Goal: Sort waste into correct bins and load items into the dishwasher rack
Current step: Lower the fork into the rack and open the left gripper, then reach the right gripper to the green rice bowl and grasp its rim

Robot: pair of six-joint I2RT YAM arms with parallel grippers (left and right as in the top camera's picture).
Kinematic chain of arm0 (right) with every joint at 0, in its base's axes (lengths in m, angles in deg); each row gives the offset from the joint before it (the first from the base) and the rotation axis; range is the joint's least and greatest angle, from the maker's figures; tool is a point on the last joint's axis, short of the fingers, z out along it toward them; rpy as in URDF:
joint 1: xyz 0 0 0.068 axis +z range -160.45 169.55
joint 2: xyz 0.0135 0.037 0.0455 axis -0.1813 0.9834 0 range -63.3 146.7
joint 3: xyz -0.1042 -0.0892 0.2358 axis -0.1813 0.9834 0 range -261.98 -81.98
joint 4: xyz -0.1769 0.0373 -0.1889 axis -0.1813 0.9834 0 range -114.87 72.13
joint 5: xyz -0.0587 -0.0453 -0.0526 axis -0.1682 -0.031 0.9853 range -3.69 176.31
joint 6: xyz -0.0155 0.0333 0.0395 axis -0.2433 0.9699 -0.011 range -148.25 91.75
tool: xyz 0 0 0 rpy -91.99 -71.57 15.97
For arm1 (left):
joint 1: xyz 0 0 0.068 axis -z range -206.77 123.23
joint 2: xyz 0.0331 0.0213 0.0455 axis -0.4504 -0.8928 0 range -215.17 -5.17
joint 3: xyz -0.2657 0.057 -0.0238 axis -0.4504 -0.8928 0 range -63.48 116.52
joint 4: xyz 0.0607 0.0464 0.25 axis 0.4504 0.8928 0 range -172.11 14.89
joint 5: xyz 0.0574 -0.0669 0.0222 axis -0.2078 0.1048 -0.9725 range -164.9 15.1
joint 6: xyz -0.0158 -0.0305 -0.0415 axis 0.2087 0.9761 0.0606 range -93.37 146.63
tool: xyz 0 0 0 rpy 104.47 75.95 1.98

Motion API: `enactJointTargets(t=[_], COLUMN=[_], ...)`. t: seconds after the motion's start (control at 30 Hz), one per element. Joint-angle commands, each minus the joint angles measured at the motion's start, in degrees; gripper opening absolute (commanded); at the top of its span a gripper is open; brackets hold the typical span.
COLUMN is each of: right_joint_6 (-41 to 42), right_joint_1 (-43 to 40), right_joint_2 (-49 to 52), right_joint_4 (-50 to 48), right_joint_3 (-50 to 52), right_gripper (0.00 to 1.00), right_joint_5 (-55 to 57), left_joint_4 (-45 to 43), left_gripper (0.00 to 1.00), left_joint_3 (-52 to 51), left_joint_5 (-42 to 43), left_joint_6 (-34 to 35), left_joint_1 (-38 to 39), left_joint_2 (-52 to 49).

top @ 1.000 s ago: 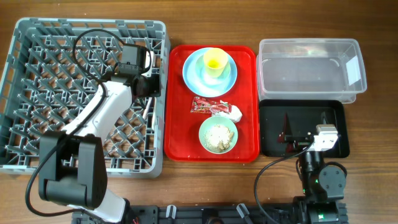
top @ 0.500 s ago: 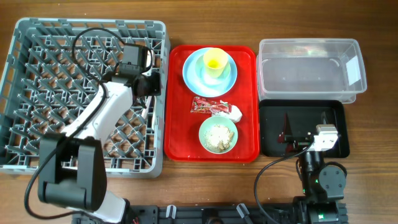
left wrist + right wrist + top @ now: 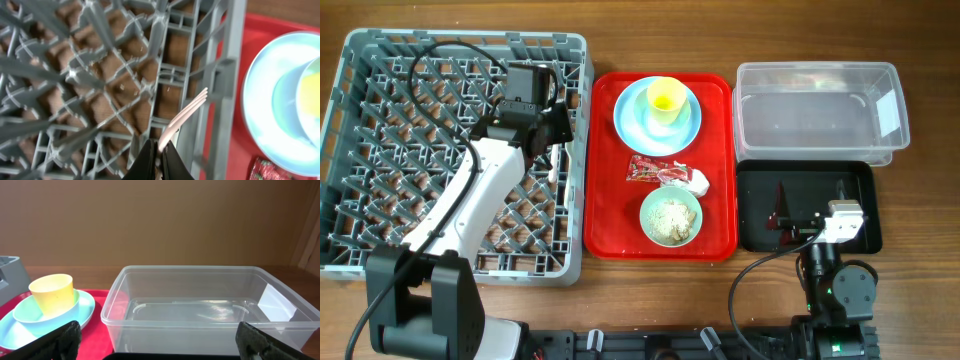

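My left gripper (image 3: 160,161) is shut on the handle of a white plastic fork (image 3: 187,110), whose tines point out over the right edge cells of the grey dishwasher rack (image 3: 380,150). From overhead, this left gripper (image 3: 554,130) hangs above the rack's right side. On the red tray (image 3: 605,200) sit a light blue plate (image 3: 638,125) carrying a yellow cup (image 3: 666,97), a red wrapper (image 3: 648,168), a white napkin (image 3: 696,181) and a pale green bowl (image 3: 670,217) with rice scraps in it. My right gripper (image 3: 160,347) stands open over the black tray (image 3: 755,200).
The clear tub (image 3: 817,68) with a white label stands at the back right, just behind the black tray. The rack's upright pegs crowd the space below the left gripper. The red tray lies between the rack and the bins.
My left arm has shifted a little left and back over the rack, carrying the fork. The right arm has not moved.
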Motion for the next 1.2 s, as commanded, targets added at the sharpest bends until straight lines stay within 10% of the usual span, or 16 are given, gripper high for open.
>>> enactJointTargets(t=[0.0,0.37,0.5,0.8,0.9,1.0,1.17], right_joint_6=[-0.28,-0.28,-0.31,-0.31,-0.28,-0.31,-0.31], right_joint_1=[-0.31,-0.31,-0.31,-0.31,-0.31,-0.31,-0.31], right_joint_2=[-0.09,-0.09,-0.09,-0.09,-0.09,-0.09,-0.09], right_joint_4=[-0.33,-0.33,-0.33,-0.33,-0.33,-0.33,-0.33], right_joint_3=[0.07,0.07,0.07,0.07,0.07,0.07,0.07], right_gripper=[1.00,1.00,1.00,1.00,1.00,1.00,1.00], right_joint_5=[0.70,0.70,0.72,0.70,0.72,0.70,0.70], left_joint_4=[3.45,6.05,5.81,9.31,15.39,16.83,18.10], left_gripper=[0.04,0.04,0.36,0.43,0.82,1.00,1.00], left_joint_3=[0.90,0.61,0.61,4.79,9.60,10.43,10.43], left_joint_5=[-1.38,-1.40,-2.71,-5.22,-5.20,-4.74,-4.81], left_joint_6=[1.22,1.18,1.18,5.99,9.40,10.29,10.38], left_joint_1=[-0.09,-0.09,-0.09,-0.26,-3.80,-10.82,-16.96], left_joint_2=[0.90,0.72,0.72,4.55,10.08,15.39,17.77])
